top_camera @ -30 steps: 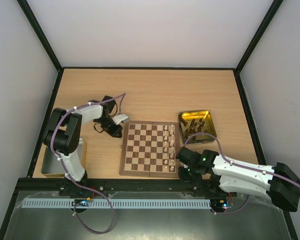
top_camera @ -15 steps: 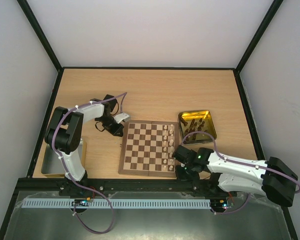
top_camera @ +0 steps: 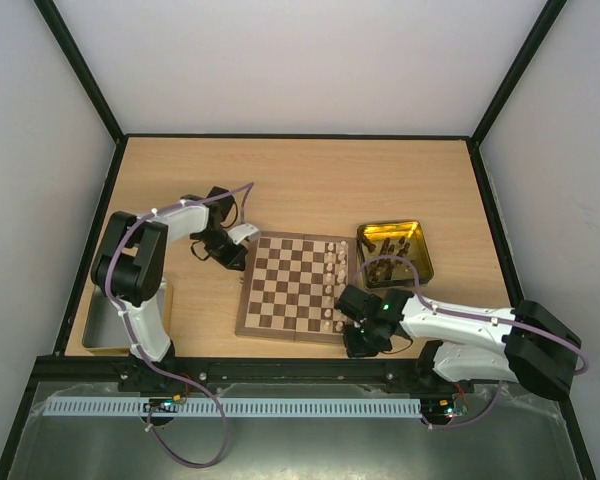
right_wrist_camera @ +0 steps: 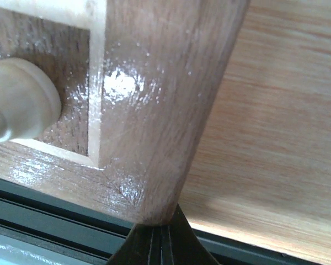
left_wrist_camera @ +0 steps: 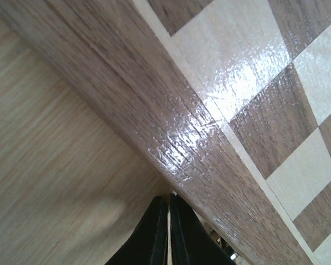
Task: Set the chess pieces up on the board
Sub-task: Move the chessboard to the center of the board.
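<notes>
At the near right corner of the board, the right hand is seen with its two fingers pressed fully together and nothing held between them. In the right wrist view its tips are set right against the rounded corner of the mid-brown border. One pale chess piece is seen just inside that corner, standing on a dark square.

The board is laid flat on the table, in front of and between the two arms, and is turned slightly askew to the table's near edge. The pale chess pieces are gathered in roughly two lines along its right side; their kinds cannot be told from above. The remaining squares are left bare.

To the left, near the front edge, a dull metal tray is partly hidden by the left arm.

At the far left corner of the board, the left hand is held closed as well, with only a hairline slit between its fingers and nothing gripped. In the left wrist view its tips are placed just at the outer edge of the border, low to the table.

Further right, just beyond the board's far right corner, a shiny yellow tray is set, and the dark chess pieces are heaped inside it.
</notes>
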